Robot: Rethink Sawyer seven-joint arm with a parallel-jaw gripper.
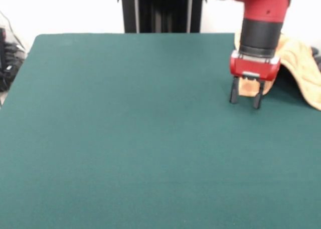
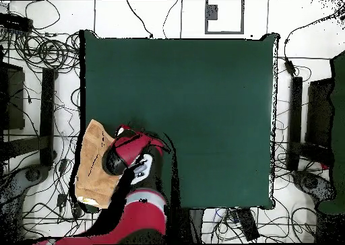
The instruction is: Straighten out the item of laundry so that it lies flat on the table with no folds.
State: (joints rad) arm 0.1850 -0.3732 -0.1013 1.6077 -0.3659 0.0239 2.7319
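Gripper: the gripper (image 1: 246, 97) hangs low over the table with its two black fingers spread apart and pointing down — nothing is between them. It looks ready to grab.

Arm: the red and black arm (image 1: 262, 18) reaches down at the far right corner in the front view, because that is where the cloth is.

Towel: the towel (image 1: 300, 68) lies bunched at the table's edge, just behind the gripper. In the overhead view the towel (image 2: 94, 165) hangs partly off the side of the table, so it is not flat yet.

Table: the green table (image 1: 125, 139) has lots of bare room — a good place to spread the towel out.

Next step, I think: pinch the near bit of towel and pull it toward the middle.

Worry: a tug the wrong way could slide it off.
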